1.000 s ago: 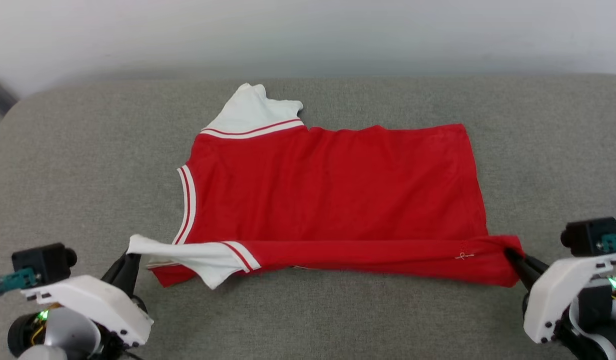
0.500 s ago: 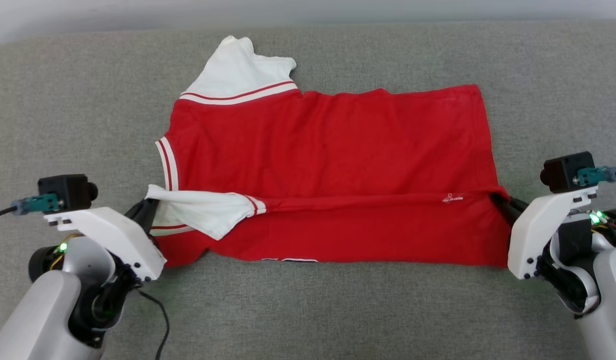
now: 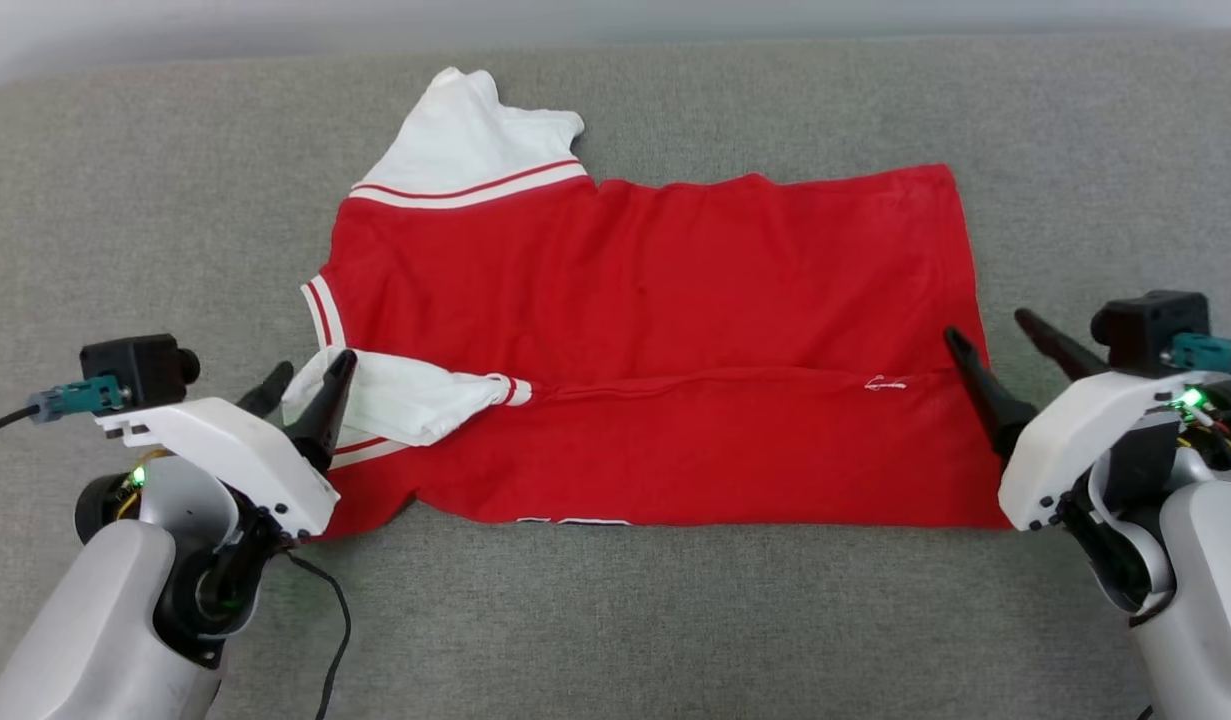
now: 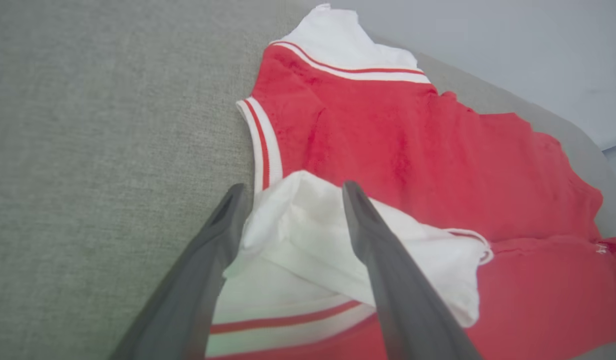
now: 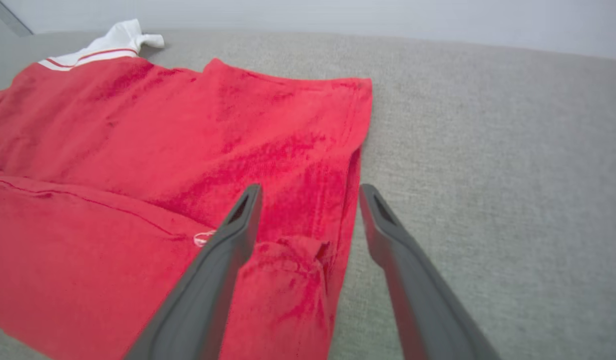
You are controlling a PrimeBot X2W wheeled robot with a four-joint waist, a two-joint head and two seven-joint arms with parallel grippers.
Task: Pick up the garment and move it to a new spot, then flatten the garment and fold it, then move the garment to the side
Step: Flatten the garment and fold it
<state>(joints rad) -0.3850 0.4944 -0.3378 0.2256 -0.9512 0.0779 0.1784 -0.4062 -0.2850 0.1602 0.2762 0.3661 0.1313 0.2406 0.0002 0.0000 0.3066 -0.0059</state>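
Head view: garment (image 3: 655, 330) lies lengthwise left-right, neckline (image 3: 322, 312) leftward.

A red garment (image 3: 655, 300) lay on a mottled grey woven cushion (image 3: 125, 200), with a pale grey wall (image 3: 615, 15) beyond. Its sleeve ends (image 3: 465, 140) were plain white, each bordered by a white band carrying one thin red line. The neck trim (image 3: 320, 310) was striped white, red, white, and a small white stitched mark (image 3: 885, 382) broke the red near one end. The left gripper (image 3: 316, 362) and right gripper (image 3: 985, 324) had dark charcoal fingers (image 3: 331, 405) on glossy white housings (image 3: 215, 455). Each carried a black camera block (image 3: 135, 365), a teal connector (image 3: 75, 398) and a glowing green light (image 3: 135, 475). A cable (image 3: 330, 640) was black.
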